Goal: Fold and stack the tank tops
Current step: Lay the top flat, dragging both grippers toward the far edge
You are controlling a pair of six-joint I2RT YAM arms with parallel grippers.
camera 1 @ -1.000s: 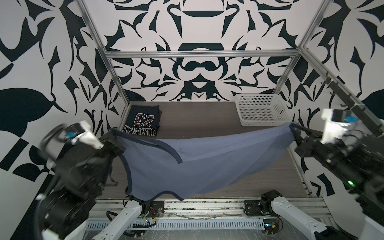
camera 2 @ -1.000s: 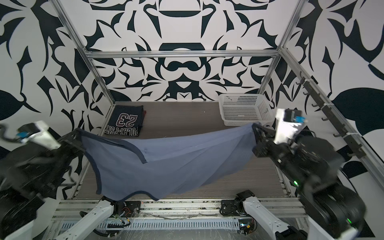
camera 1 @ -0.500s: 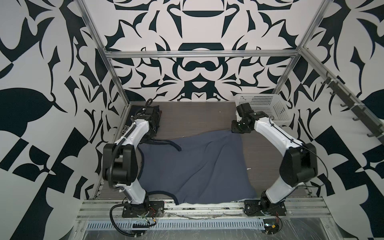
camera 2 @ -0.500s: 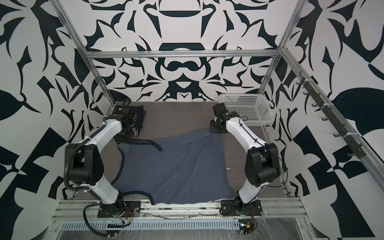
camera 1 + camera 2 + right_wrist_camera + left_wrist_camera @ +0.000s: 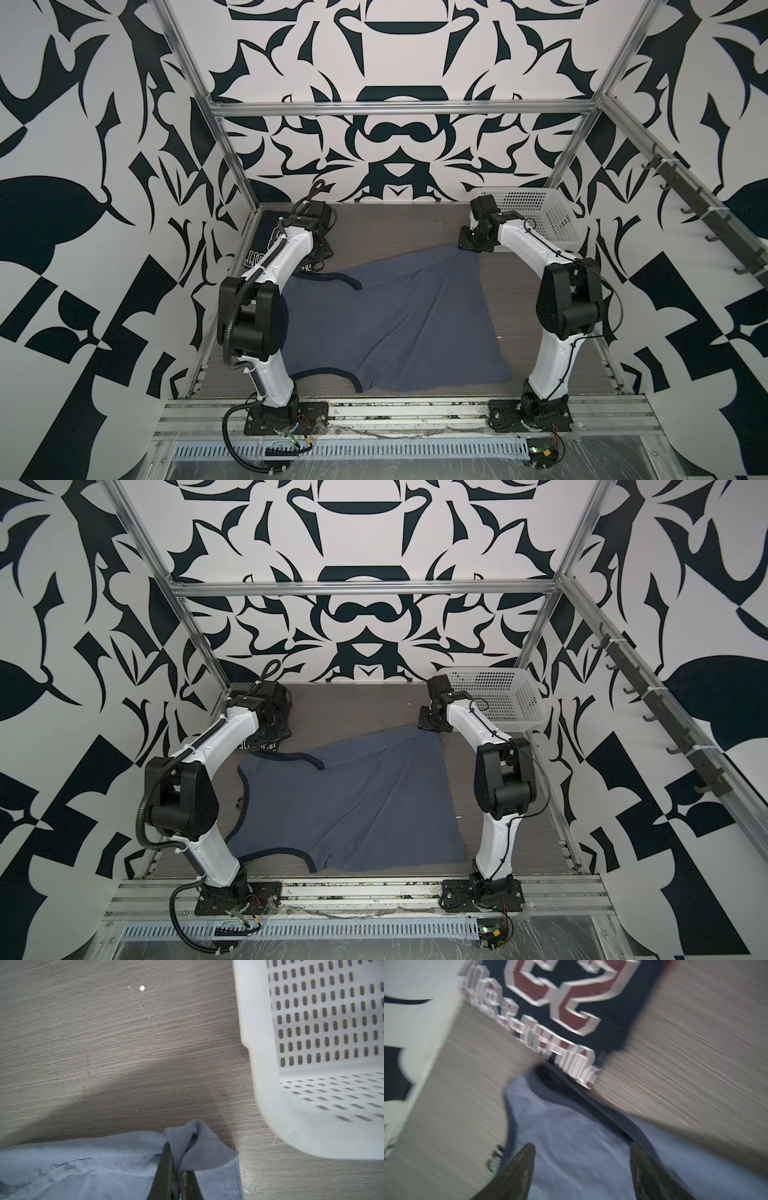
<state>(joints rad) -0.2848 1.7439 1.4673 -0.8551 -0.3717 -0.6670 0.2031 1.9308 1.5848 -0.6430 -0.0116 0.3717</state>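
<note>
Beside basket (image 5: 259, 1064), right gripper (image 5: 174, 1159) pinching corner of slate-blue top (image 5: 93, 1167)

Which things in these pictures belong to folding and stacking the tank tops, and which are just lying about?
Belong to the job:
- slate-blue tank top
- navy "23" tank top

Just lying about:
- white basket

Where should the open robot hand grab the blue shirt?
Probably the dark-edged shoulder strap of the blue shirt, by the left gripper. Come straight down from above: it lies flat on the table, narrow enough for the open jaws to straddle.
</note>
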